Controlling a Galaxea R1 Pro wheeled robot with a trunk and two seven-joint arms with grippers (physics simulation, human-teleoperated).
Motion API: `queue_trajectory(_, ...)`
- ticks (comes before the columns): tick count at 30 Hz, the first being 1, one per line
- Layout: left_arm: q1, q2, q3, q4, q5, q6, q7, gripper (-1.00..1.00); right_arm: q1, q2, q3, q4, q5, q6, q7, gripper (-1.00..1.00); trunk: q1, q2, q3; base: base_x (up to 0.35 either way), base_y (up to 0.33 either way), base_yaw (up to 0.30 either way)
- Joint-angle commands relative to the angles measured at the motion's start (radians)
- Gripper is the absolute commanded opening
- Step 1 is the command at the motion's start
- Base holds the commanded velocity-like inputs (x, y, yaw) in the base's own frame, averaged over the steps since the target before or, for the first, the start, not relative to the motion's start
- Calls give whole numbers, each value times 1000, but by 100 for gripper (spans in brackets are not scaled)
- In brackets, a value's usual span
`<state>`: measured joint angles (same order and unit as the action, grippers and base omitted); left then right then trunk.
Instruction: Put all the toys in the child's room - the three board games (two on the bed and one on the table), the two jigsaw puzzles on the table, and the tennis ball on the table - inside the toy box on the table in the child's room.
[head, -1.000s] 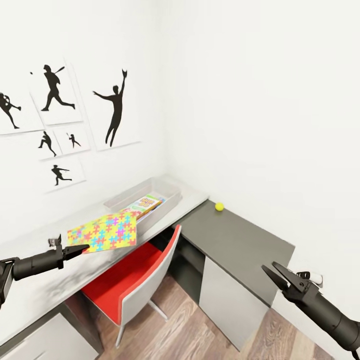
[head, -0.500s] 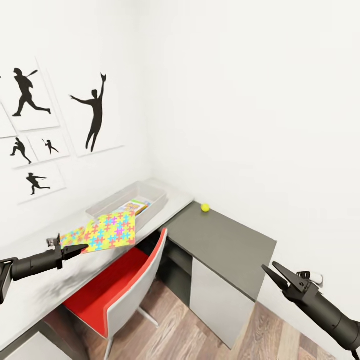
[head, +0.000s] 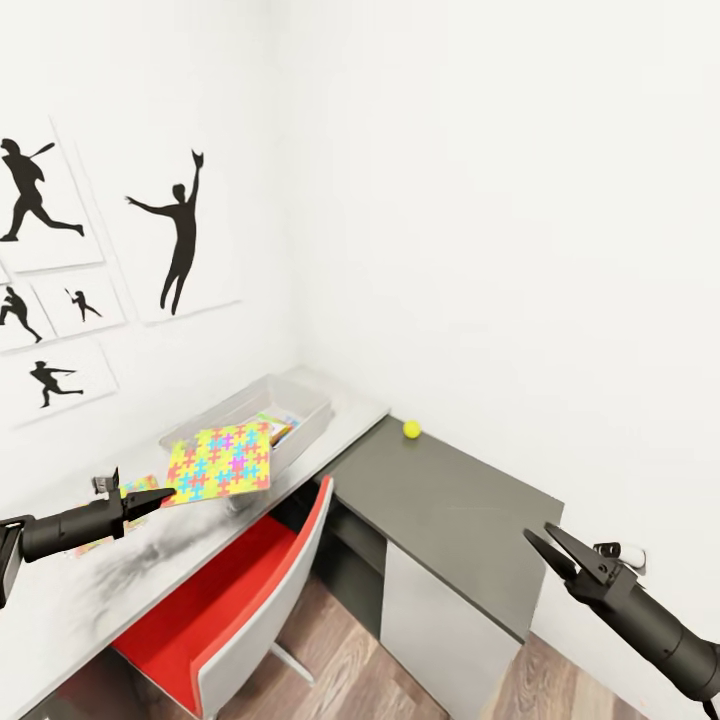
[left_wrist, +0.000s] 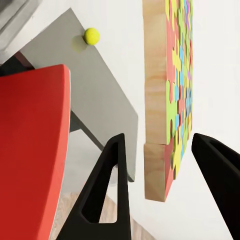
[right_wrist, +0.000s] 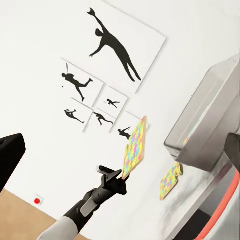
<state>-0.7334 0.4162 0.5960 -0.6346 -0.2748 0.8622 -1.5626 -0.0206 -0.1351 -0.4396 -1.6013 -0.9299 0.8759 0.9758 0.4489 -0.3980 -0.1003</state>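
My left gripper (head: 160, 494) is shut on the corner of a jigsaw puzzle (head: 221, 461), held flat in the air over the near end of the toy box (head: 300, 396). Between the left fingers (left_wrist: 107, 200) the puzzle's wooden edge (left_wrist: 159, 100) stands upright. A second jigsaw puzzle (head: 138, 486) lies on the table (head: 190, 550) under the held one. Colourful board games (head: 277, 425) lie inside the toy box. The tennis ball (head: 411, 429) rests on the lower dark shelf unit (head: 450, 510) by the wall. My right gripper (head: 538, 533) hangs open and empty, off to the right.
A red-seated chair (head: 215, 600) is pushed under the table below the held puzzle. Black sports-silhouette pictures (head: 178, 230) hang on the left wall. Wood-plank floor (head: 330, 670) shows in front of the shelf unit.
The whole view has swung, so the camera moved. The held puzzle now overlaps the near end of the toy box, and the second puzzle shows beneath it. Both grippers keep their states.
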Motion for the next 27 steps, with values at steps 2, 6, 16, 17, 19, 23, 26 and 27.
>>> queue_trajectory(2, -1, -1, 4, 0, -11, 11, -8, -100, -1, 0, -1, 0, -1, 5, 1, 100, 1, -2, 1, 187, 40, 54)
queue_trajectory(6, -1, -1, 4, 0, -11, 11, -8, -100, -1, 0, -1, 0, -1, 5, 1, 100, 1, -2, 8, 68, 16, 88)
queue_trajectory(16, -1, -1, 4, 0, -11, 10, -8, -100, -1, -4, -1, 0, -1, 5, 1, 100, 1, -2, 14, 15, 100, 56)
queue_trajectory(17, -1, -1, 4, 0, -11, 10, -8, -100, -1, -4, -1, 0, -1, 5, 1, 100, 1, -2, 14, 101, 158, 3)
queue_trajectory(19, -1, -1, 4, 0, -11, 8, -8, -100, -1, -4, -1, 0, -1, 5, 1, 100, 1, -2, 14, 146, 154, 2)
queue_trajectory(23, -1, -1, 4, 0, -11, 6, -8, -100, -1, -4, -1, 0, -1, 5, 1, 100, 1, -2, 14, 186, 60, 0)
queue_trajectory(26, -1, -1, 4, 0, -11, 4, -8, -100, -1, -4, -1, 0, -1, 5, 1, 100, 1, -2, 14, 266, 72, 0)
queue_trajectory(27, -1, -1, 4, 0, -11, 4, -8, -100, -1, -4, -1, 0, -1, 5, 1, 100, 1, -2, 14, 269, 65, 0)
